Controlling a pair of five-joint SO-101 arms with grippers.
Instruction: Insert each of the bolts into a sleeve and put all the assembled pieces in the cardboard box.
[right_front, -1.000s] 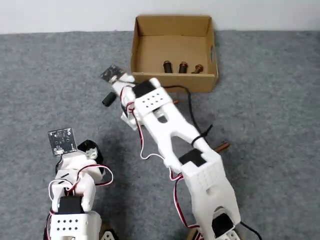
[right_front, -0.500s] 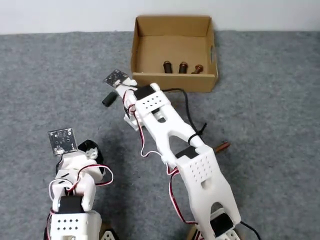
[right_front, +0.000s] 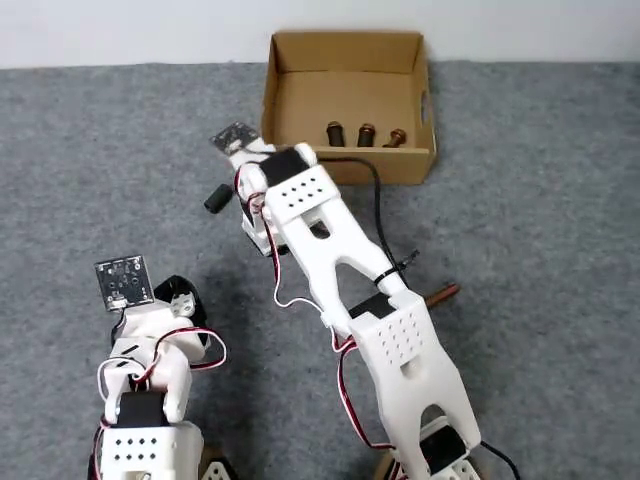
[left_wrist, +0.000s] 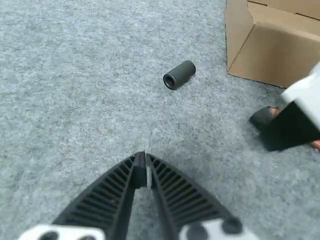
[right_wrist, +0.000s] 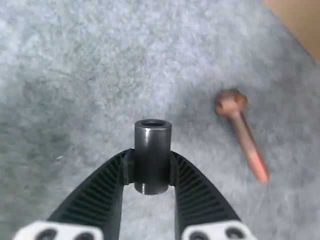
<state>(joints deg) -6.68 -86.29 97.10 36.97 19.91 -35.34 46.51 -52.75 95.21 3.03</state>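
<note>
Already three assembled pieces (right_front: 366, 133) lay in a row inside the cardboard box (right_front: 280, 90) at the top centre of the high view, so that much was done. Out on the carpet (right_front: 100, 150) were a loose sleeve (right_front: 215, 198), below and left of the box, and a copper bolt (right_front: 442, 294) right of centre, well apart from it.

From the left wrist, the left gripper (left_wrist: 145, 170) sat at bottom centre with its jaws pressed together on nothing. The loose sleeve (left_wrist: 179, 74) lay on its side above it, near the cardboard box (left_wrist: 250, 45) at upper right.

From the right wrist, the right gripper (right_wrist: 152, 161) clamped a held sleeve (right_wrist: 152, 150) at centre, its open bore showing at the top end. A nearby bolt (right_wrist: 242, 132) lay flat on the carpet to the right, not touching it. Whether that was the copper bolt I could not tell. By my reckoning, two sleeves were yet to take bolts, and those assemblies were yet to be boxed.
</note>
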